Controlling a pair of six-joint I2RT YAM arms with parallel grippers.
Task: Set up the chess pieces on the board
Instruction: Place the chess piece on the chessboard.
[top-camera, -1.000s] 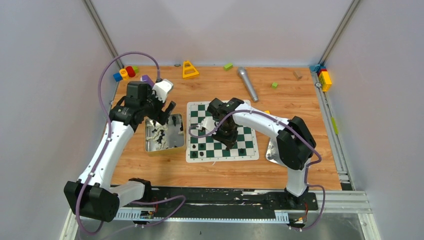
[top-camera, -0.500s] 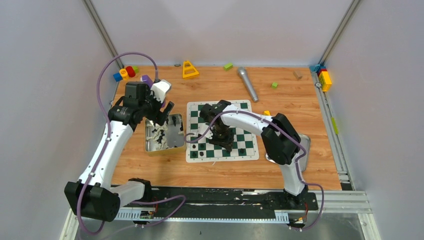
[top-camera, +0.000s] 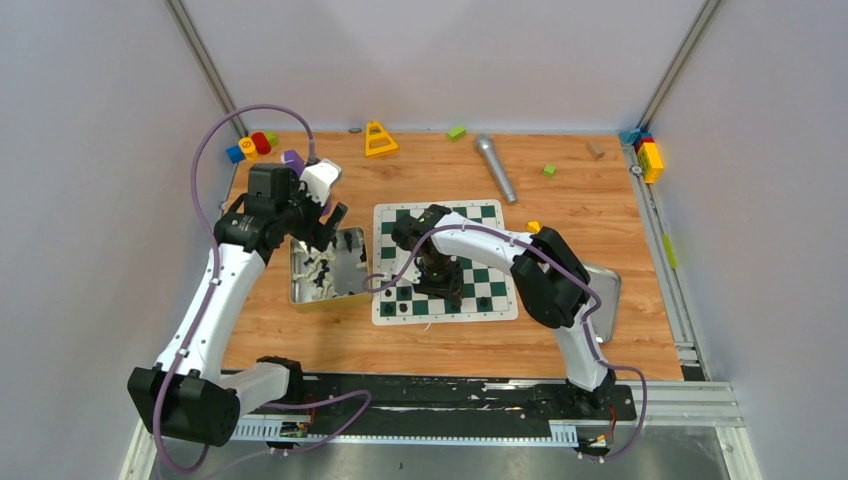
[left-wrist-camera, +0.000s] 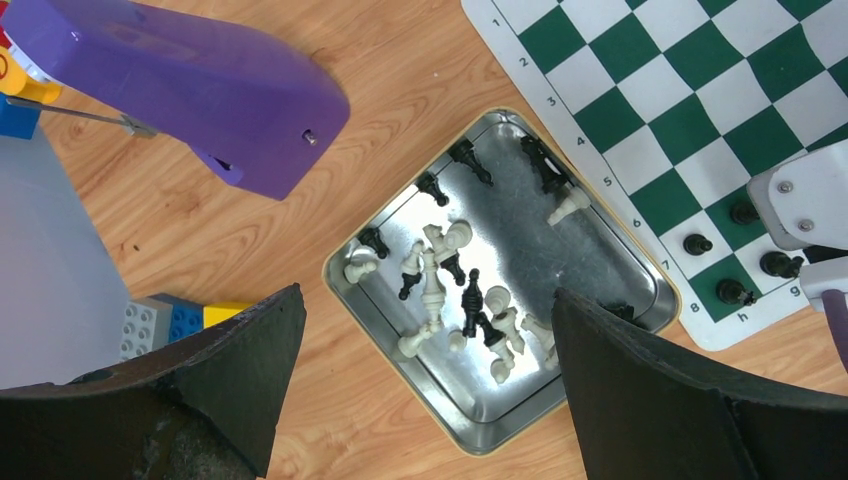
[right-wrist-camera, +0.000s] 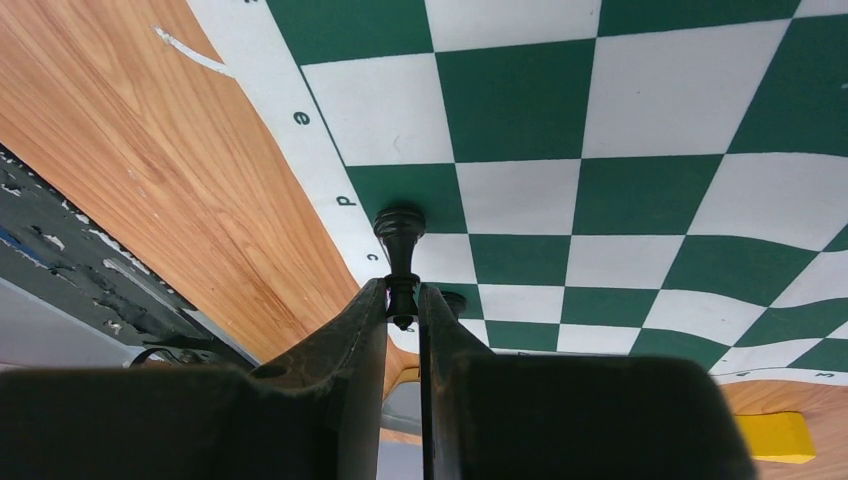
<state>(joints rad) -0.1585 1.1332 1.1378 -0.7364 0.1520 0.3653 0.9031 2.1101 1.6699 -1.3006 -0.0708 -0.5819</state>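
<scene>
your right end effector (right-wrist-camera: 402, 300) is pinched narrow on one black piece (right-wrist-camera: 400, 232). it grips the thin upper part, so the round foot points away from the fingers toward the board (right-wrist-camera: 620, 130). the foot sits near the printed letters at the board's edge. you cannot tell whether it touches the mat. just beside the fingers, on the right in the wrist view, a second dark piece (right-wrist-camera: 455, 298) stands half hidden. further right of the end effector, a yellow block (right-wrist-camera: 775, 435) lies on the bench (right-wrist-camera: 150, 150).

your left end effector (left-wrist-camera: 425, 300) is spread wide with nothing in it, hanging above the metal tin (left-wrist-camera: 600, 250). the tin holds a loose scatter of chess pieces (left-wrist-camera: 440, 280), black and cream. most lie on their sides, right under the gap between the fingers. ahead and to the left of that end effector lies a purple stapler-like thing (left-wrist-camera: 200, 90). grey, blue and yellow toy blocks (left-wrist-camera: 170, 322) sit close by the finger on the left of the wrist view. off to its right, four black pieces (left-wrist-camera: 742, 212) stand along the board's edge, next to a white link of the right arm (left-wrist-camera: 800, 195).
</scene>
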